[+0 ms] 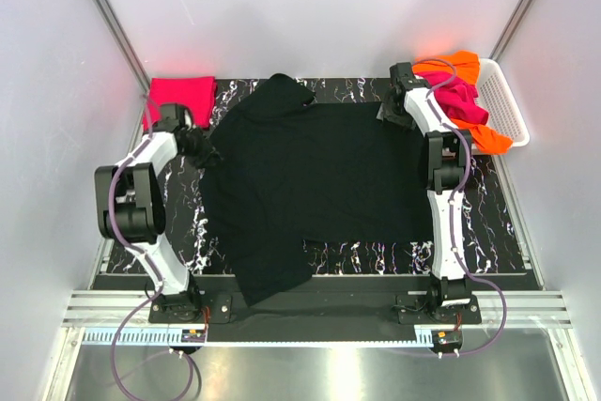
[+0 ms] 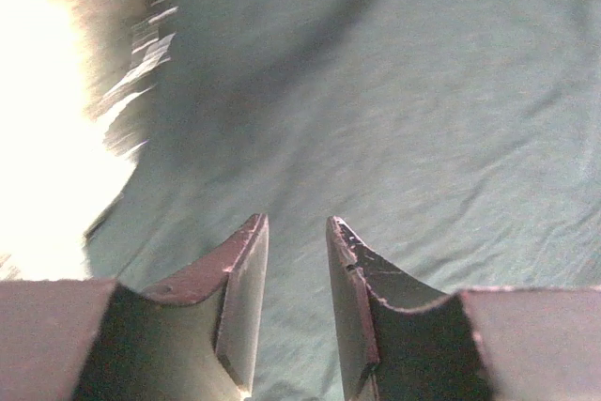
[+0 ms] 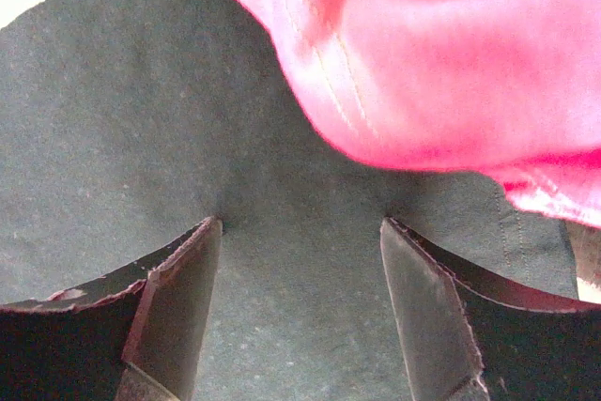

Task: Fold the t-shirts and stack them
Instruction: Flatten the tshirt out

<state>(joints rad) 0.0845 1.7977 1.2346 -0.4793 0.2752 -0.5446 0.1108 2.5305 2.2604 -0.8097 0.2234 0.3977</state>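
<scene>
- The black shirt (image 1: 319,176) lies spread flat over most of the dark marbled table (image 1: 493,223). Its near left corner hangs over the table's front edge, between the two arm bases.
- Bare table shows as a strip along the near edge right of that corner, a band on the right outside the right arm, and a narrower band on the left beside the left arm.
- The left gripper (image 1: 194,143) (image 2: 293,223) sits at the shirt's left edge, where the cloth is bunched. Its jaws stand a narrow gap apart over black cloth; whether they nip a fold cannot be told.
- The right gripper (image 1: 392,108) (image 3: 300,223) is at the shirt's far right corner. Its jaws are spread wide, both tips pressing down on the black cloth.
- The magenta shirt (image 1: 462,100) (image 3: 451,53) drapes out of the white basket (image 1: 508,100) just beside the right gripper, with the orange shirt (image 1: 460,65) around it.
- The red-pink shirt (image 1: 180,96) lies folded at the far left corner, near the black shirt's edge.
</scene>
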